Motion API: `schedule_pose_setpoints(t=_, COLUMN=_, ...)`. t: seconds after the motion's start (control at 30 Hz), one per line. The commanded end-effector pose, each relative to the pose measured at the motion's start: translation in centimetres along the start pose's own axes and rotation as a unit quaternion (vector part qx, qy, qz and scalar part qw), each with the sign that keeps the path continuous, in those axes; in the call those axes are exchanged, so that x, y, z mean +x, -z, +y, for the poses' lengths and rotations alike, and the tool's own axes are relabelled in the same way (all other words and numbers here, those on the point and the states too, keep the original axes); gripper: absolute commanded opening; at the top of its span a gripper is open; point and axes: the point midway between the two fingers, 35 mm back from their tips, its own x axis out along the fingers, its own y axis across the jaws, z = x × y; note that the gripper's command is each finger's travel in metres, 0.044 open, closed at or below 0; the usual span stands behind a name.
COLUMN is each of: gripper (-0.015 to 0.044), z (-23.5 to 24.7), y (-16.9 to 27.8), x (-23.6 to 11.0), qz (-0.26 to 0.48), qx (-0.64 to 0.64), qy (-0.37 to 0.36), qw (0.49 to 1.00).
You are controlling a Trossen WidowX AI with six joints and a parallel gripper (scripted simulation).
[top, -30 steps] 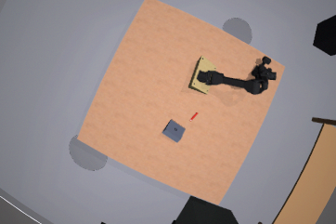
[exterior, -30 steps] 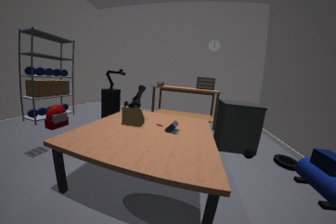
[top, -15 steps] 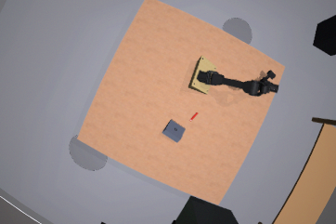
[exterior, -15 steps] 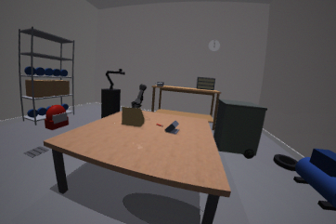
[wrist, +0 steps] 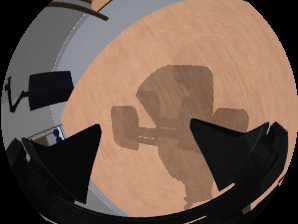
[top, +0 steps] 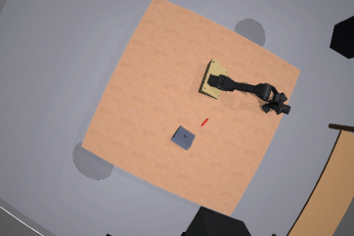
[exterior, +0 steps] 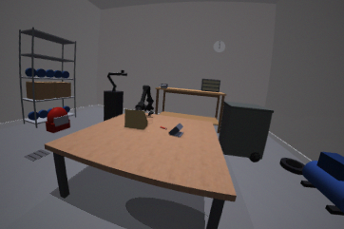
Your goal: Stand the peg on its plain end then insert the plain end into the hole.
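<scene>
Pincer [top: 283,108] wide open, empty

Wood table [top: 147,68] carries peg [top: 204,122], sloped panel [top: 183,138], arm's base plate [top: 207,84].
</scene>
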Motion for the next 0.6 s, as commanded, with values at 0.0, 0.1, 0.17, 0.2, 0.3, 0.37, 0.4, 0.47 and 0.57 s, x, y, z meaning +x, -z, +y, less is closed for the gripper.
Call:
schedule_pose_setpoints(t=0.0, gripper=0.044, z=-3.3, y=-1.0, x=-1.1, qz=-0.005, qx=0.017, qy=0.034, qw=0.999)
schedule_pose_setpoints(t=0.1, gripper=0.044, z=-5.9, y=-1.7, x=-2.1, qz=-0.009, qx=0.027, qy=0.06, qw=0.998)
schedule_pose_setpoints(t=0.17, gripper=0.044, z=-7.6, y=-2.1, x=-2.9, qz=-0.011, qx=0.034, qy=0.077, qw=0.996)
schedule_pose_setpoints(t=0.2, gripper=0.044, z=-8.5, y=-2.3, x=-3.3, qz=-0.012, qx=0.037, qy=0.085, qw=0.996)
schedule_pose_setpoints(t=0.3, gripper=0.044, z=-11.2, y=-2.7, x=-4.4, qz=-0.014, qx=0.049, qy=0.111, qw=0.993)
schedule_pose_setpoints(t=0.37, gripper=0.044, z=-13.3, y=-3.4, x=-5.2, qz=-0.02, qx=0.063, qy=0.133, qw=0.989)
schedule_pose_setpoints(t=0.4, gripper=0.044, z=-14.4, y=-3.7, x=-5.7, qz=-0.024, qx=0.07, qy=0.144, qw=0.987)
schedule_pose_setpoints(t=0.47, gripper=0.044, z=-16.5, y=-4.2, x=-6.8, qz=-0.031, qx=0.086, qy=0.165, qw=0.982)
schedule_pose_setpoints(t=0.57, gripper=0.044, z=-19.4, y=-4.2, x=-8.1, qz=-0.028, qx=0.107, qy=0.191, qw=0.975)
